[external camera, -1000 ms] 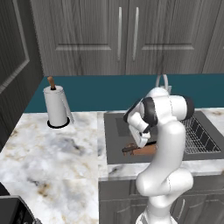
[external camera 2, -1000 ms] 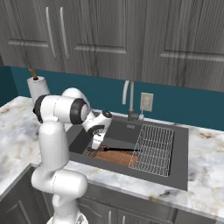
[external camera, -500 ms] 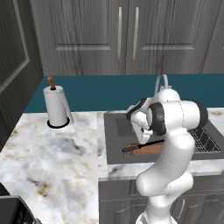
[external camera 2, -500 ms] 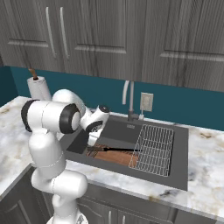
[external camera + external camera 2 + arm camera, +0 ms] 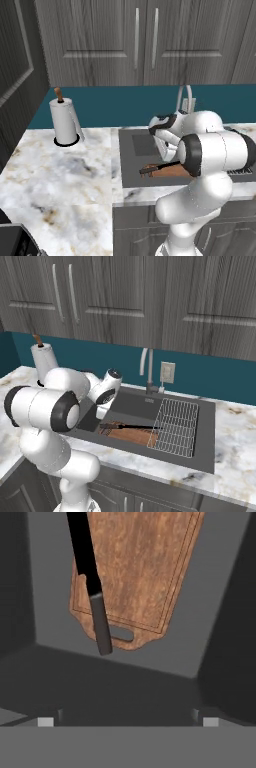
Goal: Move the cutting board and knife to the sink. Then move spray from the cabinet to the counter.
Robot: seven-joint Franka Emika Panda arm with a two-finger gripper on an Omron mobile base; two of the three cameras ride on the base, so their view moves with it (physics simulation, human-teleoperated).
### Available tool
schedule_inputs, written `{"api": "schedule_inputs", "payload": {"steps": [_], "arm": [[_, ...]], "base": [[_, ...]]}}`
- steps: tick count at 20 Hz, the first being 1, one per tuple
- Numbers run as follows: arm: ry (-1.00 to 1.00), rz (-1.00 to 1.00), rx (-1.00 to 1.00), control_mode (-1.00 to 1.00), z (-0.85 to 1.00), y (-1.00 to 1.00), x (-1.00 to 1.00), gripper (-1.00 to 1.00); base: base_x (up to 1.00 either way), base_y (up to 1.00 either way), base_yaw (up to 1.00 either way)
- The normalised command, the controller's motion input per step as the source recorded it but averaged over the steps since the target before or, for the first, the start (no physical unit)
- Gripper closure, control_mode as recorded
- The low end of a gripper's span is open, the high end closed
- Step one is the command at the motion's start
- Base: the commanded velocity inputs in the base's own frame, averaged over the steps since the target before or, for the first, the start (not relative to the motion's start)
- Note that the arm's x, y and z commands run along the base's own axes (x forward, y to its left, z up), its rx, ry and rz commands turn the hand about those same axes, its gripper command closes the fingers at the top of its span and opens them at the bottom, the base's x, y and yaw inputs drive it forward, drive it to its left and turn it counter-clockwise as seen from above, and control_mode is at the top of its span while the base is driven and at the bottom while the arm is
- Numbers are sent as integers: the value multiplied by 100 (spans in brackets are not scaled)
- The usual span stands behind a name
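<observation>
Task status: cutting board (image 5: 137,572) lies flat on the floor of the sink (image 5: 135,403), w/ knife (image 5: 89,577) resting on top, blade along the board's length and handle overhanging the end w/ the cut-out. Wire rack (image 5: 176,425) sits just beside the board. First half of the task thus appears done. Remaining: spray, from cabinet to counter (image 5: 65,170). Gripper (image 5: 101,408) hangs over the sink, above the board's handle end; fingers spread wide, holding nothing, touching neither board nor knife. Paper towel roll (image 5: 64,122) stands upright at the counter's rear.
</observation>
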Motion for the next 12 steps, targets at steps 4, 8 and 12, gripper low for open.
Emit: {"api": "schedule_inputs", "payload": {"steps": [4, 8, 12], "arm": [[-5, 0, 0, -100, 45, 0, -46, -100], [-16, 0, -3, -100, 27, 0, -53, -100], [-24, 2, -5, -100, 28, 0, -59, -100]], "base": [[0, 0, 0], [0, 0, 0], [0, 0, 0]]}}
